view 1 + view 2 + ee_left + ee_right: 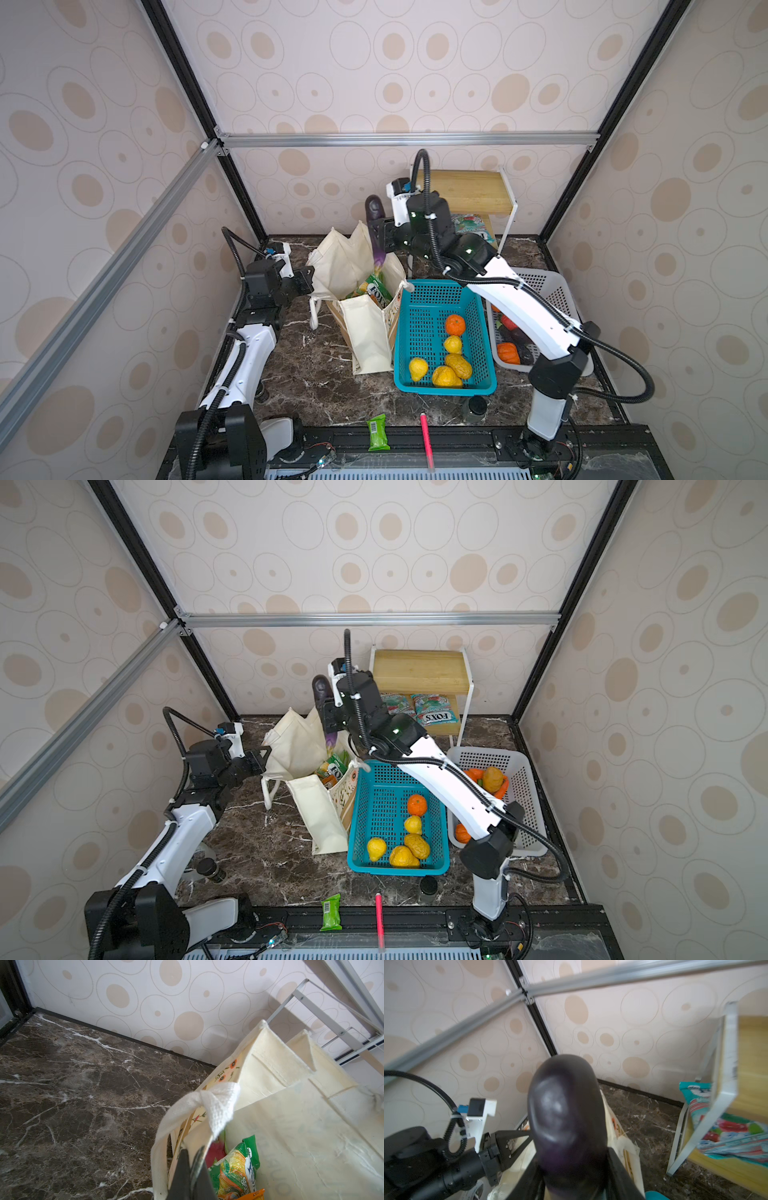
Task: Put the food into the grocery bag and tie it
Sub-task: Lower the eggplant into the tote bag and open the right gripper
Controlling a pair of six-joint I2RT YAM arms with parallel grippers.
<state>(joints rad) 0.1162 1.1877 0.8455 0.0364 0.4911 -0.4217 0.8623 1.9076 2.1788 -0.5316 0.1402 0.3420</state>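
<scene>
right jaws clamped on the purple eggplant, hanging over the open mouth of the canvas tote on the counter. left jaws pressed together on the tote's rim, propping it open. lower straight, let go low: green fox's packet sits high in the gap. teal basket just beside; white strap handle droops outside, could snag.

1. Both top views are bright under soft, diffuse light; the pale walls glow, while the dark tabletop stays dimmer
2. Shadows on the tabletop are faint and soft-edged
3. The frame rails splay toward the corners of both top views, a wide-angle stretch
4. The left wrist view shows crisp tabletop veins; the left claw, close to the lens, is soft
5. The right wrist view is smeared throughout; the eggplant is out of focus with a pale sheen, and the shelf edge is streaked
</scene>
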